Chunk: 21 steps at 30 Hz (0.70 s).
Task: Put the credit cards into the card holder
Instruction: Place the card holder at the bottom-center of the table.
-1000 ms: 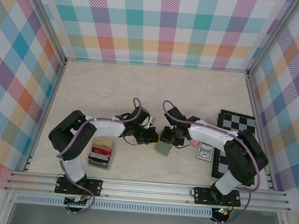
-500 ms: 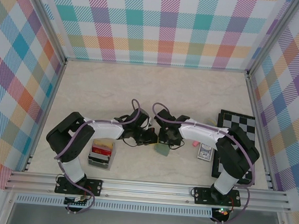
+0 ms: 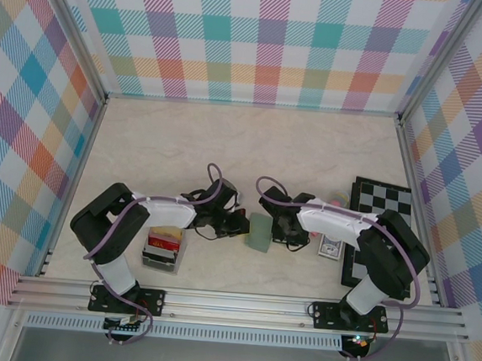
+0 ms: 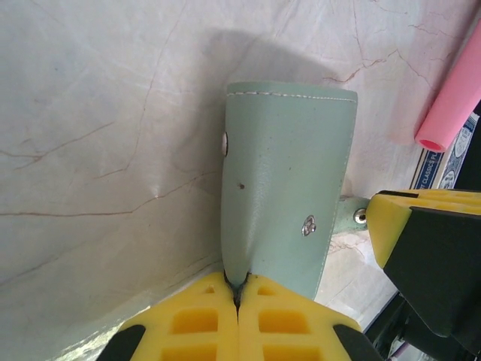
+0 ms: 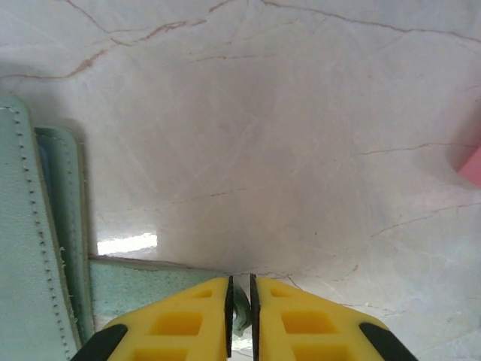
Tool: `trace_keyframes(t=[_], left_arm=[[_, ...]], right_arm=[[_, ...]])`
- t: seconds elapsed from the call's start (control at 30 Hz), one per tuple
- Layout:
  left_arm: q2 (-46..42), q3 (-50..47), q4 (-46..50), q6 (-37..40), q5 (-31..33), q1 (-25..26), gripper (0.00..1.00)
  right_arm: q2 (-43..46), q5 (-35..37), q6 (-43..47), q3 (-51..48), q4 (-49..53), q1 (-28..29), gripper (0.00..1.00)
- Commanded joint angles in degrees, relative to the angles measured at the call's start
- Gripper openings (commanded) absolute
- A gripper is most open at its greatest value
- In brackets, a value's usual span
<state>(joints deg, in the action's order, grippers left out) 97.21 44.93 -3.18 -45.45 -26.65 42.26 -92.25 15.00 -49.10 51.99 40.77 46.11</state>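
Note:
The sage-green card holder (image 3: pixel 259 232) is raised off the table between my two grippers. My left gripper (image 4: pixel 237 289) is shut on its lower edge, and the snap-studded outer face (image 4: pixel 289 188) extends away from the pads. My right gripper (image 5: pixel 240 289) is closed down on a thin green flap of the card holder, which shows between its pads. More of the card holder (image 5: pixel 30 248) lies at the left of the right wrist view. Red and tan credit cards (image 3: pixel 165 242) stand in a clear-grey rack beside my left forearm.
A pink stick (image 4: pixel 451 98) and a blue patterned card box (image 4: pixel 442 167) lie just beyond the card holder. The card box (image 3: pixel 330 246) sits beside a chessboard (image 3: pixel 383 201) at the right. The rack (image 3: pixel 162 258) stands near the front rail. Plaid walls enclose the table.
The card holder has turned slightly between the grippers, its broad face still up. My right gripper has closed on its flap and shifted slightly right. The left gripper stayed shut.

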Motion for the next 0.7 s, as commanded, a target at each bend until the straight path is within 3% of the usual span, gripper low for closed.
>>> trace_keyframes(t=[0.0, 0.37, 0.53, 0.67], left_arm=[[-1.85, -1.48, 1.33, -0.16, 1.83, 0.01, 0.01], [-4.28, -0.9, 6.27, 1.35, 4.15, 0.03, 0.14], [-4.99, -0.11, 9.18, 1.62, 5.47, 0.05, 0.24], [-6.93, 0.62, 11.69, 2.07, 6.79, 0.04, 0.3]], right_arm=[[-1.05, 0.07, -0.39, -0.59, 0.77, -0.2, 0.19], [-2.73, 3.62, 5.88, -3.49, -2.48, 1.35, 0.23], [1.15, 4.45, 10.98, -7.21, -8.8, 1.62, 0.24], [5.98, 4.32, 14.33, -8.92, -13.06, 1.62, 0.31]])
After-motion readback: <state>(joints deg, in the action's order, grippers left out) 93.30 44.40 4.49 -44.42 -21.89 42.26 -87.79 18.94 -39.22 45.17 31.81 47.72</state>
